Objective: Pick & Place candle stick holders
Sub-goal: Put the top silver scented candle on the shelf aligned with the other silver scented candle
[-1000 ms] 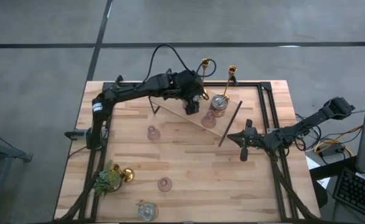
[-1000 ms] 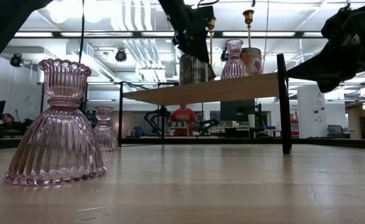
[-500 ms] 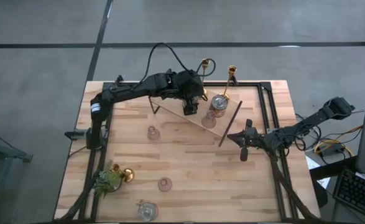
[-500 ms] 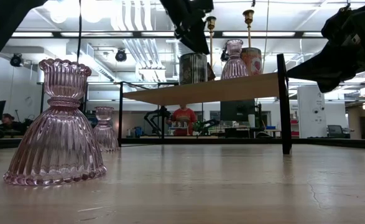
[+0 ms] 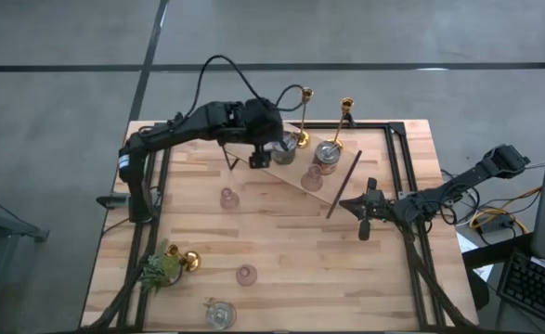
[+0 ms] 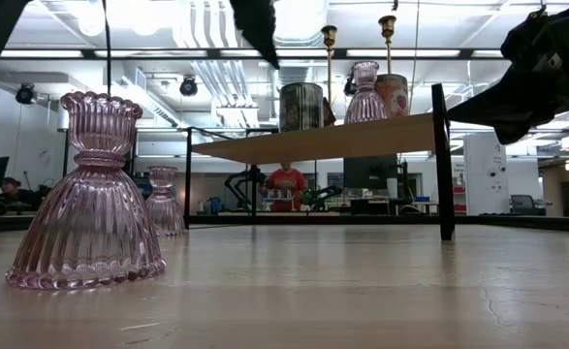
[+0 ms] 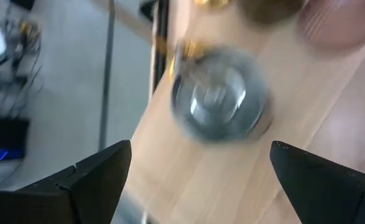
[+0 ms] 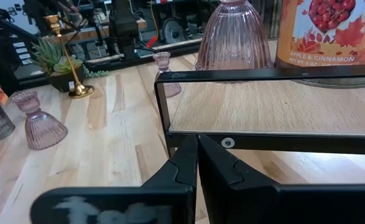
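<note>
Spanning a pale wood table [image 5: 281, 232], raised shelf [image 6: 323, 139], left pincer [image 5: 259, 160] spread, right pincer [image 5: 365, 225] pressed together.

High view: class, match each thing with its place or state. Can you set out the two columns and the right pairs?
Things:
1. left gripper
2. right gripper
3. plant
4. candle jar

Place or state:
A. shut, holding nothing
B. on the shelf
C. open, above the shelf
D. on the table, beside a gold candlestick

Pairs: 1-C, 2-A, 3-D, 4-B
</note>
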